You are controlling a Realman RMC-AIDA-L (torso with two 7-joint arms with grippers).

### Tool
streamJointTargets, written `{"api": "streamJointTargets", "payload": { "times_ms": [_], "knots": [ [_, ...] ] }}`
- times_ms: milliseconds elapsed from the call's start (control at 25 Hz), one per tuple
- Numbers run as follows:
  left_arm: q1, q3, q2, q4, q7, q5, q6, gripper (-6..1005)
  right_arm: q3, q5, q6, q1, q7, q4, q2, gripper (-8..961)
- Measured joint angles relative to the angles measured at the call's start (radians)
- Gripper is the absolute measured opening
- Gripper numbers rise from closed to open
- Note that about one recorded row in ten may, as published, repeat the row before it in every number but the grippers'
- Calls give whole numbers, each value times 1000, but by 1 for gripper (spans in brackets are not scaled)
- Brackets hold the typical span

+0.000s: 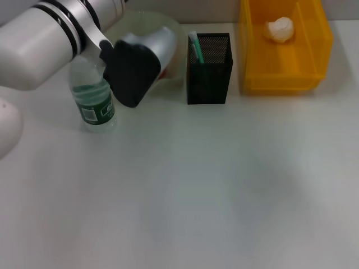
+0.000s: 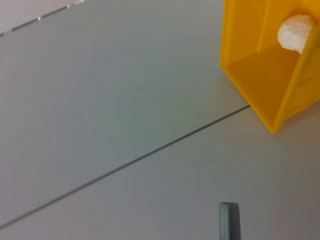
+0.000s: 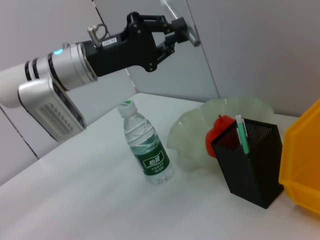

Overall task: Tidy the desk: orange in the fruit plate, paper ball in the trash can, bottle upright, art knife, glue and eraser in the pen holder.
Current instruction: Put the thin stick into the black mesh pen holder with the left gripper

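- Clear ribbed bottle (image 3: 147, 149) upright on the desk (image 1: 196, 196), nine o'clock of the mesh pen holder (image 1: 208, 68).
- Crumpled paper ball (image 1: 279, 29) lies in the glossy yellow trash can (image 1: 283, 78).
- Left gripper (image 3: 184, 31) raised above, jaws closed on a thin, pen-like object.
- Right gripper's jaws: cannot tell.

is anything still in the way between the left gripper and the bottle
Nothing visible. The left gripper hangs in the air above and behind the upright bottle, with open air between them. The fruit plate and pen holder stand off to the side.
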Motion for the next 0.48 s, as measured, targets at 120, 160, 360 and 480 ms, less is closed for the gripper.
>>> {"api": "streamJointTargets", "payload": {
  "times_ms": [120,160,360,480],
  "knots": [
    [-10,10,0,-35,37,0,-37,187,-3,0,0,-1,0,-1,3,667],
    [-14,14,0,-52,51,0,-50,187,-4,0,0,-3,0,-1,5,668],
    [-51,37,-14,-203,154,0,-166,189,-3,-3,2,-6,-27,20,14,669],
    [-63,54,-22,-260,194,-1,-231,190,-3,-4,10,-6,-42,38,14,669]
  ]
}}
